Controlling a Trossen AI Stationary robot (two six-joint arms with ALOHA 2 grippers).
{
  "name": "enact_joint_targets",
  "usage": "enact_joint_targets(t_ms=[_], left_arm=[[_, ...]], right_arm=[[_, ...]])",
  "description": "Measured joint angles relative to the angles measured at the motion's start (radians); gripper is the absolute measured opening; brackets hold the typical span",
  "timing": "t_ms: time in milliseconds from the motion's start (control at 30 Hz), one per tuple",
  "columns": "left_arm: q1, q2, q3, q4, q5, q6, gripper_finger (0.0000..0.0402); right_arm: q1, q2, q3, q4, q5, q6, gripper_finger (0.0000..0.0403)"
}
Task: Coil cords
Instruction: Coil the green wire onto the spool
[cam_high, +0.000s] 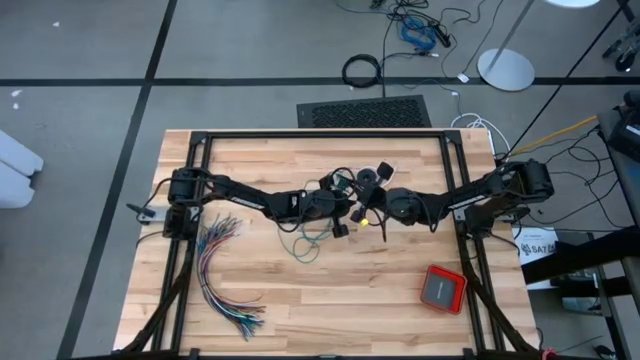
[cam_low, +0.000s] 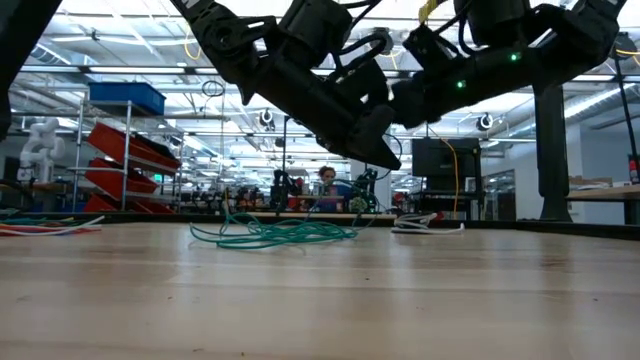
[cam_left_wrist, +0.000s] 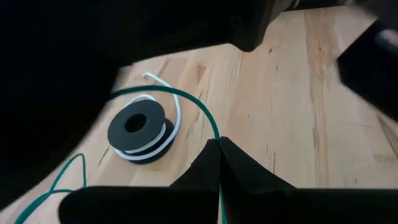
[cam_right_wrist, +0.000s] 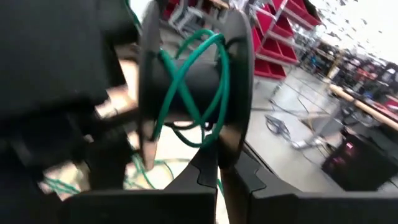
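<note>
The teal-green cord (cam_high: 305, 240) lies in a loose tangle on the wooden table (cam_high: 300, 310), also seen low on the boards in the low view (cam_low: 270, 232). One run of the cord rises to my left gripper (cam_left_wrist: 219, 152), which is shut on it at the table's middle (cam_high: 350, 213). My right gripper (cam_right_wrist: 217, 171) faces it, shut on a black spool (cam_right_wrist: 193, 81) with a few crossed turns of teal cord on its core. A second black spool (cam_left_wrist: 140, 130), wound with white cord, rests flat on the table; its white tail (cam_left_wrist: 155, 79) trails beside it. My left gripper pinches the teal-green cord (cam_left_wrist: 216, 132) between its two fingertips, a single strand. From the fingers the strand curves away in a free arc above the table. My right gripper pinches the rim of one flange of the black spool (cam_right_wrist: 231, 146) between its fingertips. The spool is lifted clear of the table with its flanges standing upright. Teal cord (cam_right_wrist: 186, 93) crosses over the core between the flanges and trails down from it.
A fanned bundle of many-coloured wires (cam_high: 222, 275) lies at the table's left. A red box (cam_high: 442, 288) sits near the front right. Bare boards stretch along the near edge between them. Beyond the far edge a dark mat (cam_high: 365, 112) lies on the floor.
</note>
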Motion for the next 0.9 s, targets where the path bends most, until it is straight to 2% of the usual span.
enact_joint_targets(t_ms=[133,633,900], left_arm=[[0.000,0.000,0.000,-0.007,-0.002,-0.015,0.0000],[-0.003,0.000,0.000,-0.055,0.001,-0.036,0.0000],[-0.005,0.000,0.000,-0.054,0.006,-0.036,0.0000]], right_arm=[[-0.002,0.001,-0.001,-0.037,0.039,0.001,0.0000],[-0.028,0.001,-0.001,-0.095,0.037,0.020,0.0000],[-0.043,0.001,-0.001,-0.227,0.033,0.079,0.0000]])
